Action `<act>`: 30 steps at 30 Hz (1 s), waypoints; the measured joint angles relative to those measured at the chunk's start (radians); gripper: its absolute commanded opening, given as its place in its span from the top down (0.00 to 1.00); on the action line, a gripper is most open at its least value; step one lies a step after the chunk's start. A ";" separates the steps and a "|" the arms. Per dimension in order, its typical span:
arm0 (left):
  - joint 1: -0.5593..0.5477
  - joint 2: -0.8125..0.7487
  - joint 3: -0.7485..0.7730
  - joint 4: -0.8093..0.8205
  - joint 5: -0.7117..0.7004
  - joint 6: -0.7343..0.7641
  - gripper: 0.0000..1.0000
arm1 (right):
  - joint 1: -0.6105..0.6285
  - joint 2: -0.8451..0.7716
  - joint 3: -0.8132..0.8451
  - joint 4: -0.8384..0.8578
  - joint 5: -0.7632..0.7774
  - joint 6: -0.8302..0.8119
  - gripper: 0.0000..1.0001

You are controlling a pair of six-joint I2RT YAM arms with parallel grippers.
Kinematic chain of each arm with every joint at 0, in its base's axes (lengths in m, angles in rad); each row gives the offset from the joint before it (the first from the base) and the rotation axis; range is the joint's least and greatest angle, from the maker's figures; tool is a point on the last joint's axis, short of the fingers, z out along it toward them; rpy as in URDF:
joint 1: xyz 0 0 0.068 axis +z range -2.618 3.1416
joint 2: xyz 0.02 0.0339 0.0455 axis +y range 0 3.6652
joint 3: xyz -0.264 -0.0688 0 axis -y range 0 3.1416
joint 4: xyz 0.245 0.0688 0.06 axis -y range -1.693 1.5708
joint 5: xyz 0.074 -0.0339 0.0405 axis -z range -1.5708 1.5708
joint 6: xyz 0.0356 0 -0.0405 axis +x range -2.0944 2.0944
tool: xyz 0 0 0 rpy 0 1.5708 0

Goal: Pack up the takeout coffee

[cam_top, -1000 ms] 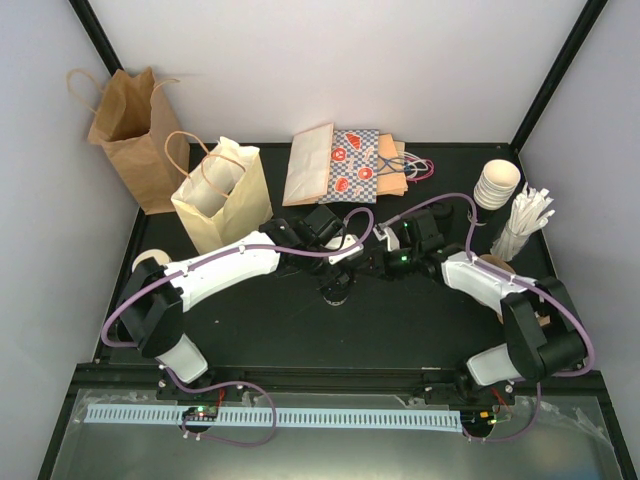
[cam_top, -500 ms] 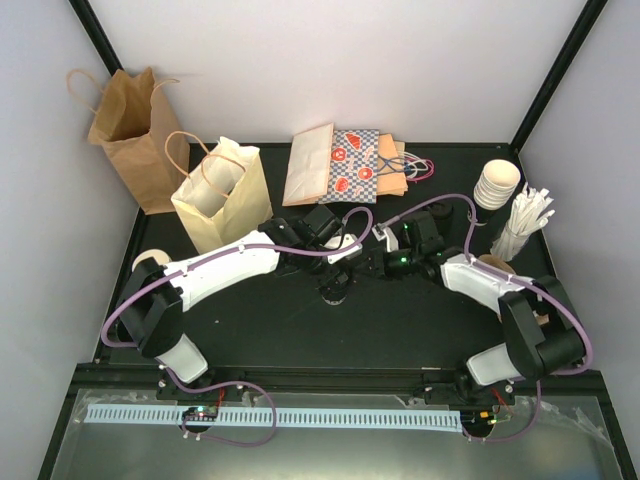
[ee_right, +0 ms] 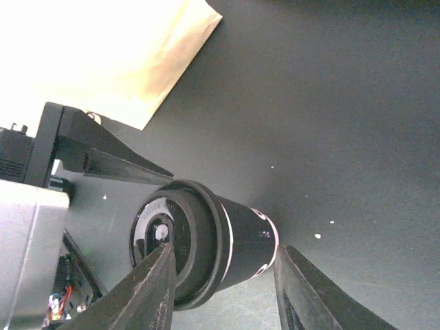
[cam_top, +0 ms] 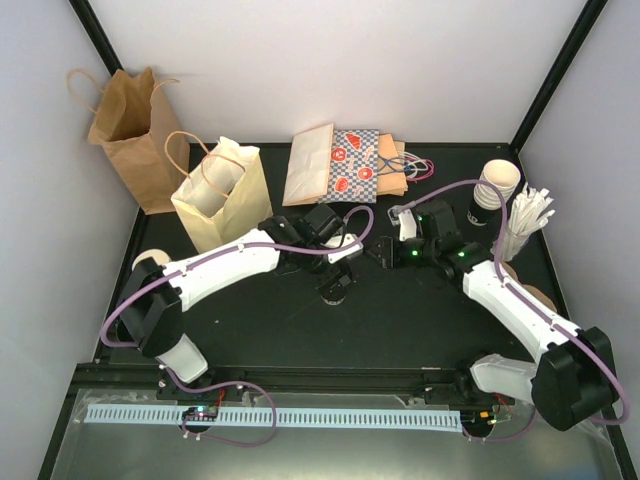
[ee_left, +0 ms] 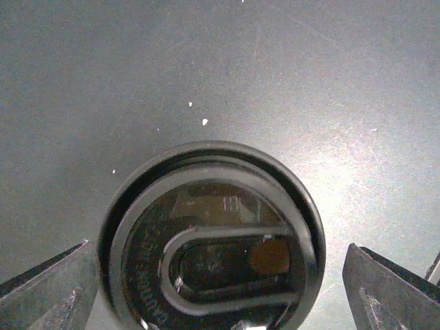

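The takeout coffee, a black cup with a black lid, stands upright mid-table. My left gripper hovers straight above it, open. In the left wrist view the lid fills the space between the two fingers of that gripper, with a gap on each side. My right gripper is to the cup's right and apart from it, open. In the right wrist view the cup shows beyond the right gripper, untouched.
A cream handled bag stands open at the back left, with a brown bag behind it. Flat paper bags lie at the back. A stack of cups and a bundle of white sticks stand at the back right.
My right gripper has opened and pulled back to the right. My left gripper has opened wider above the lid. The cup has stayed in place.
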 measured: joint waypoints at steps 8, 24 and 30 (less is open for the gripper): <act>0.000 -0.040 0.071 -0.054 0.019 -0.026 0.01 | 0.001 -0.032 0.008 -0.100 0.062 -0.067 0.37; 0.106 -0.691 -0.086 -0.080 -0.029 -0.308 0.01 | 0.303 0.002 0.205 -0.288 0.375 -0.137 0.00; 0.202 -0.786 -0.087 -0.170 -0.101 -0.414 0.01 | 0.422 0.144 0.317 -0.341 0.497 -0.126 0.00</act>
